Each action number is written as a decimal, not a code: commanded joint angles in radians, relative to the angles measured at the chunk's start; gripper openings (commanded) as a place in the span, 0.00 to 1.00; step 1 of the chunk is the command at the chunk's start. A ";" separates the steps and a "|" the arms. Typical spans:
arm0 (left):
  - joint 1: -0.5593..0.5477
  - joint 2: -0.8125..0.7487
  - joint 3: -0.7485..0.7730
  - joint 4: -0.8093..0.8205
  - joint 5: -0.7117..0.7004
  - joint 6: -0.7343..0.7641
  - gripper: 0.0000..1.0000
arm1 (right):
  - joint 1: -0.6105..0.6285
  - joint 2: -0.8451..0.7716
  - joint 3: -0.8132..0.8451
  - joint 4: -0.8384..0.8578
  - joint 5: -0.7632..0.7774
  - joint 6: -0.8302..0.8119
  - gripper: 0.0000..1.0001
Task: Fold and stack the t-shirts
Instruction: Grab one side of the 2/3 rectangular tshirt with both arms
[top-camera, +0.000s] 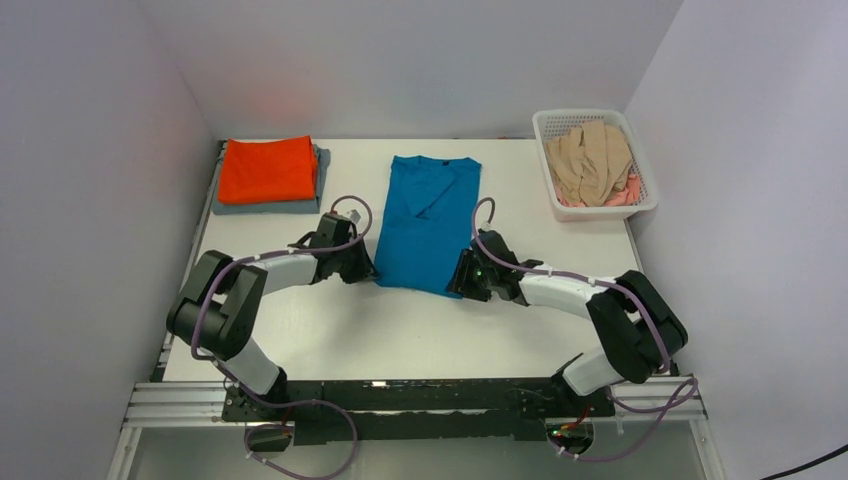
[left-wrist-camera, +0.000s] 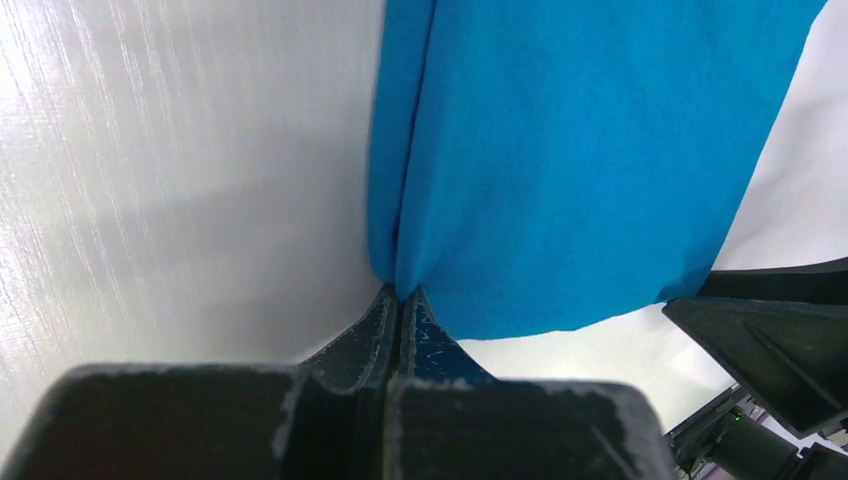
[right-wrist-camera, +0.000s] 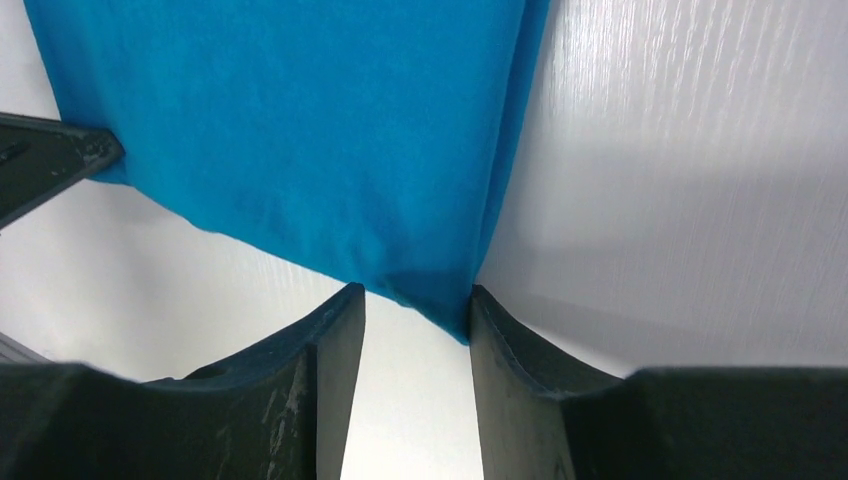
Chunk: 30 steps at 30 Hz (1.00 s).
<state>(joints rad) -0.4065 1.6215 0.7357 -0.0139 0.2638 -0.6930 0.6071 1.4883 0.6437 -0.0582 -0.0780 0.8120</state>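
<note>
though beige shirts (top-camera: 590, 160) are heaped in the basket (top-camera: 606, 212), a pink shirt (top-camera: 626, 195) is mostly buried. the teal shirt (top-camera: 430, 215) is pinched by the left fingers (left-wrist-camera: 385, 330); the right fingers (right-wrist-camera: 335, 340) are held parted.

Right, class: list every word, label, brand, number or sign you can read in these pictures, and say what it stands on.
None can be read. The teal shirt, orange shirt, basket and table show no lettering in any view.
</note>
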 joint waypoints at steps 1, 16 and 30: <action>-0.004 0.004 -0.053 -0.081 -0.057 0.007 0.00 | 0.023 -0.018 -0.054 -0.150 0.018 -0.014 0.45; -0.014 -0.106 -0.101 -0.155 -0.090 0.016 0.00 | 0.037 -0.059 -0.066 -0.165 -0.099 -0.066 0.00; -0.204 -0.735 -0.120 -0.623 -0.294 -0.083 0.00 | 0.040 -0.435 -0.019 -0.431 -0.494 -0.179 0.00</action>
<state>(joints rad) -0.5560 1.0168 0.5632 -0.4400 0.0875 -0.7288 0.6460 1.1282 0.5735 -0.3660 -0.4362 0.6762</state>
